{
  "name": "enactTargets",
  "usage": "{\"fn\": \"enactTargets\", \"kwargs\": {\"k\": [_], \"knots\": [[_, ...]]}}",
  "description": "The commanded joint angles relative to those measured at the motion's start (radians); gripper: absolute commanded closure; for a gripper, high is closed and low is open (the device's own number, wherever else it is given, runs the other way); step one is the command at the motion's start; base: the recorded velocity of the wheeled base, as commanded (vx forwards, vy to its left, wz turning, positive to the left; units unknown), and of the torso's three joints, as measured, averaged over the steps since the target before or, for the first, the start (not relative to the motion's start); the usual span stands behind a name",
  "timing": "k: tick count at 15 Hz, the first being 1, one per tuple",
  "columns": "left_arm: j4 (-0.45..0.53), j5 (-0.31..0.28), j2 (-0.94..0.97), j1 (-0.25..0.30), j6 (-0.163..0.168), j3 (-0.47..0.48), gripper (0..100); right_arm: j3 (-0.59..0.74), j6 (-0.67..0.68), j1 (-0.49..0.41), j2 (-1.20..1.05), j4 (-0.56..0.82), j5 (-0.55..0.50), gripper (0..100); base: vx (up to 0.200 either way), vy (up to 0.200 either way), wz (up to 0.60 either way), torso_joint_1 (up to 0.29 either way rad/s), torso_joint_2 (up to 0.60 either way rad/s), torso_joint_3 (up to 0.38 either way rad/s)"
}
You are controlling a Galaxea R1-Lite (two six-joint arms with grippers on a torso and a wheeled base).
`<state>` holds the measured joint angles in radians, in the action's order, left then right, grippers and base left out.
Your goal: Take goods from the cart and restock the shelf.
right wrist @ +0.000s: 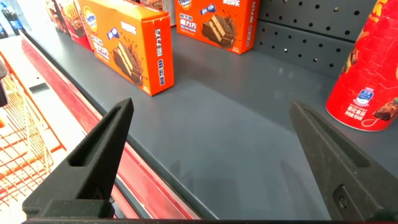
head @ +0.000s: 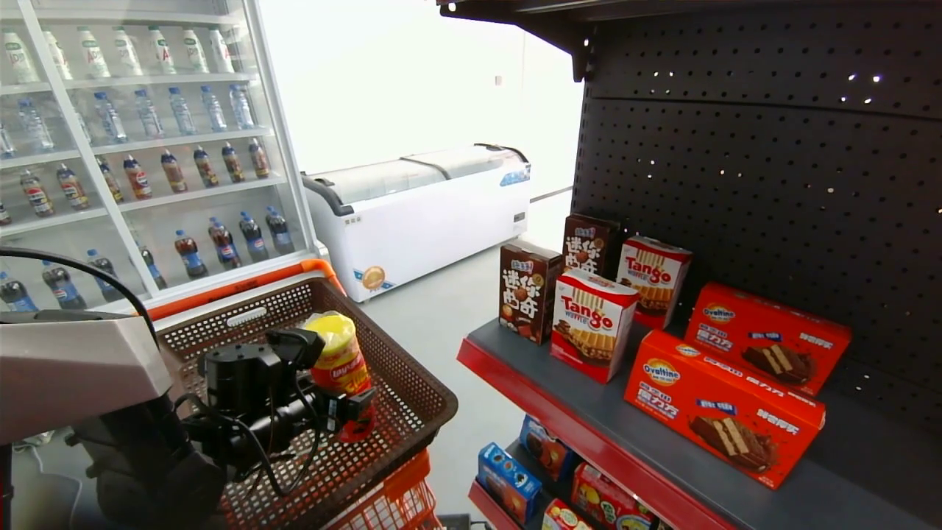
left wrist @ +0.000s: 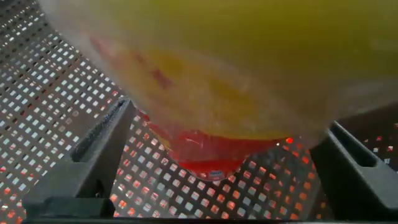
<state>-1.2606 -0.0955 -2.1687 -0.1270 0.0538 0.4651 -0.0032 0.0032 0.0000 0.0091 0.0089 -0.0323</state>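
The left gripper [head: 327,377] is open around a snack cup [head: 340,357] inside the cart [head: 430,394] at eight o'clock, while the right gripper [right wrist: 211,106] hangs spread above the shelf [head: 511,357] at four o'clock, so this cup's restocking looks barely begun.

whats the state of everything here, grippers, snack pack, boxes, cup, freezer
left gripper: open around the snack pack, inside the cart
snack pack: roughly upright, not yet out of the cart
right gripper: open, empty, over the shelf
boxes: standing on the shelf
red cup: upright on the shelf
chest freezer: lid shut
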Motion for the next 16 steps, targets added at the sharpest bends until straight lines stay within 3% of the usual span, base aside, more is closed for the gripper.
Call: {"fn": "enactTargets", "kwargs": {"k": [1, 3, 4, 5, 7, 11, 14, 16], "knots": [[-0.011, 0.0, -0.036, 0.001, 0.0, 0.003, 0, 0.0, 0.0, 0.0, 0.002, 0.0, 0.0, 0, 0.0, 0.0, 0.0, 0.0, 0.0, 0.0], [-0.031, 0.0, -0.042, 0.0, 0.0, 0.004, 0, 0.0, 0.0, 0.0, 0.002, -0.001, 0.0, 0, 0.0, 0.0, 0.0, 0.0, 0.0, 0.0], [-0.056, 0.0, -0.049, 0.0, 0.0, 0.009, 100, 0.0, 0.0, 0.0, 0.002, -0.001, 0.0, 0, 0.0, 0.0, 0.0, 0.0, 0.0, 0.0], [-0.06, 0.005, -0.054, -0.002, 0.0, 0.02, 100, 0.0, 0.0, 0.0, 0.002, -0.001, 0.0, 0, 0.0, 0.0, 0.0, 0.0, 0.0, 0.0], [-0.054, 0.071, -0.052, -0.006, -0.002, 0.029, 100, 0.0, 0.0, 0.0, 0.002, -0.001, 0.0, 0, 0.0, 0.0, 0.0, 0.0, 0.0, 0.0], [-0.051, 0.109, 0.033, -0.045, -0.003, 0.012, 100, 0.0, 0.0, 0.0, 0.002, 0.0, 0.0, 0, 0.0, 0.0, 0.0, 0.0, 0.0, 0.0], [0.076, 0.106, 0.171, -0.069, -0.006, 0.046, 100, 0.0, 0.0, 0.0, 0.002, 0.0, 0.0, 0, 0.0, 0.0, 0.0, 0.0, 0.0, 0.0], [0.202, 0.091, 0.283, -0.102, -0.009, 0.133, 100, 0.0, 0.0, 0.0, 0.002, -0.001, 0.0, 0, 0.0, 0.0, 0.0, 0.0, 0.0, 0.0]]}}
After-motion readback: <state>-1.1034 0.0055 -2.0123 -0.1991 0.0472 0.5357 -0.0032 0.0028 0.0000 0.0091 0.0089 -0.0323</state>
